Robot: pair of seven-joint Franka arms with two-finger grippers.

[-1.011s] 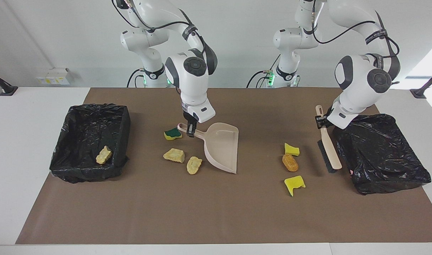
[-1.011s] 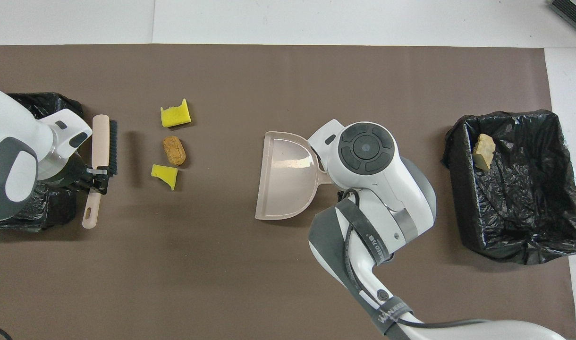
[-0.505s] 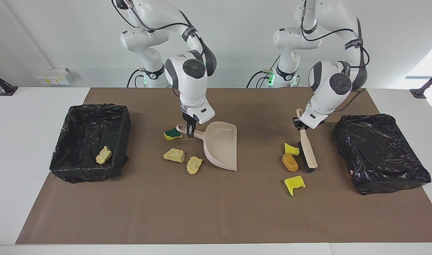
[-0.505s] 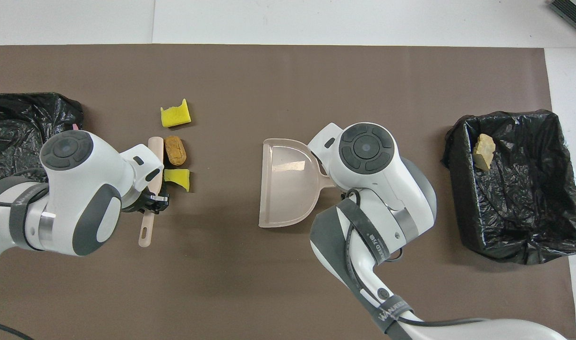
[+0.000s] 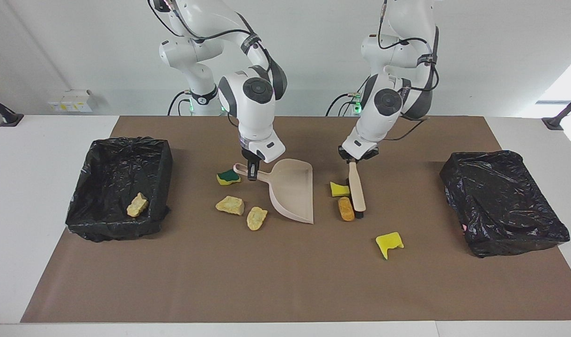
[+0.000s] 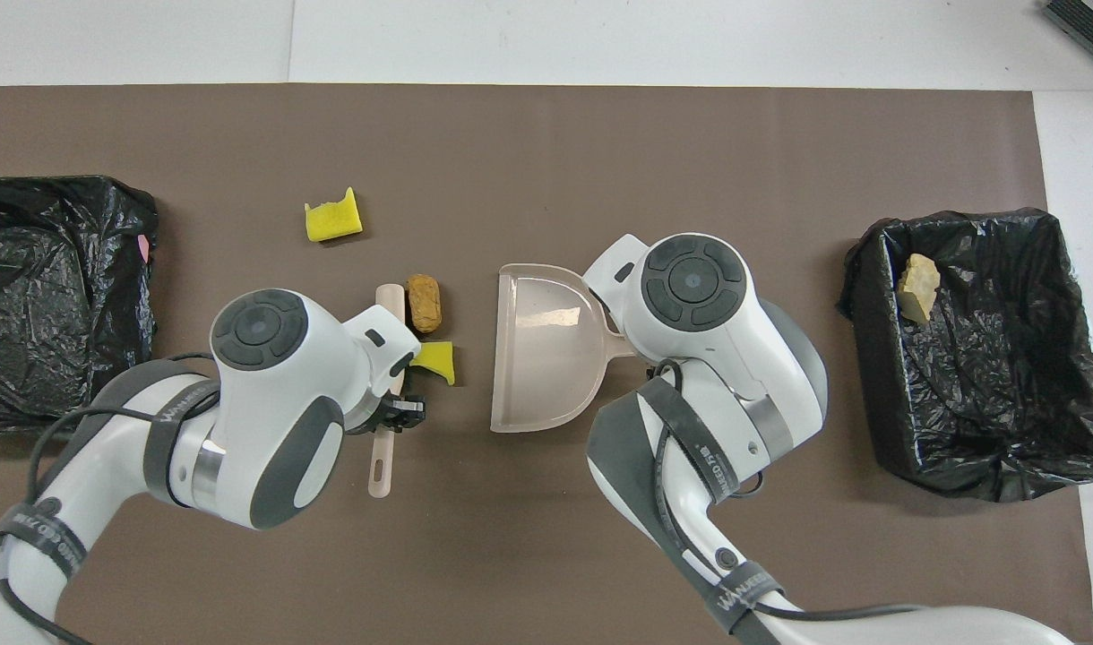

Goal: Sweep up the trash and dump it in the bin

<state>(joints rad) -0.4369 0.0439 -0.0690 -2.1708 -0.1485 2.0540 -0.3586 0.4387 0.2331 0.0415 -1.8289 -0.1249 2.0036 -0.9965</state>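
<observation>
Swept toward the dustpan [image 5: 292, 189], the brush [image 5: 356, 189] now presses an orange lump [image 5: 345, 208] and yellow sponge [image 5: 339, 189]. Left gripper [image 5: 355, 157] stays clamped on the brush handle, right gripper [image 5: 252, 174] on the dustpan's. Another yellow sponge piece [image 5: 389, 242] lies apart; tan chunks [image 5: 242, 210] sit beside the pan.

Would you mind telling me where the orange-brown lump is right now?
The orange-brown lump lies mid-table against the brush, between it and the dustpan, just farther from the robots than a yellow sponge piece.

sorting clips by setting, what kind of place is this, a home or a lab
Most likely a robotics lab: two white arms are mounted at a table under a brown mat, with staged sponge and crumb trash and two bag-lined bins, before a bare white wall.
</observation>
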